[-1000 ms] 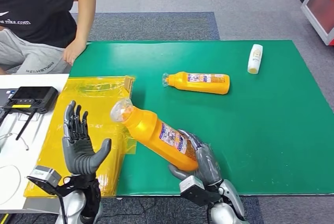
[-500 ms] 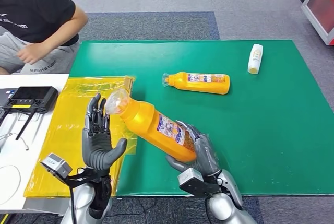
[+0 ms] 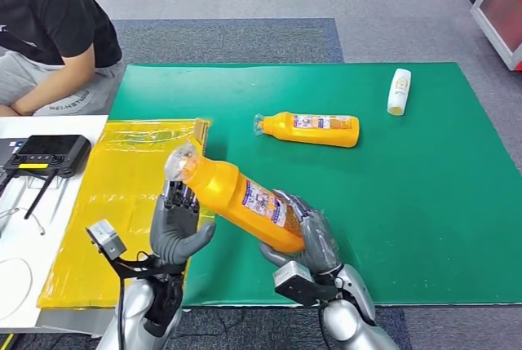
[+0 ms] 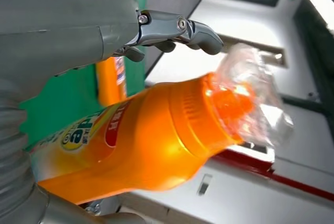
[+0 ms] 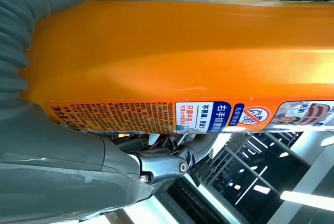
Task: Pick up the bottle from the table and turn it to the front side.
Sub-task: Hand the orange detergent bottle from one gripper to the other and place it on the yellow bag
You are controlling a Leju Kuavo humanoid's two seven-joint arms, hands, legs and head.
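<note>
Each robot hand, left (image 3: 175, 223) and right (image 3: 311, 240), had grey ribbed covers, dark fingers, silver forearms and boxy wrist cameras.

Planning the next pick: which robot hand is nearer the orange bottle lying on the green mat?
Right. The right robot hand is below the lying bottle, gripping the raised bottle; the left robot hand is farther left.
</note>
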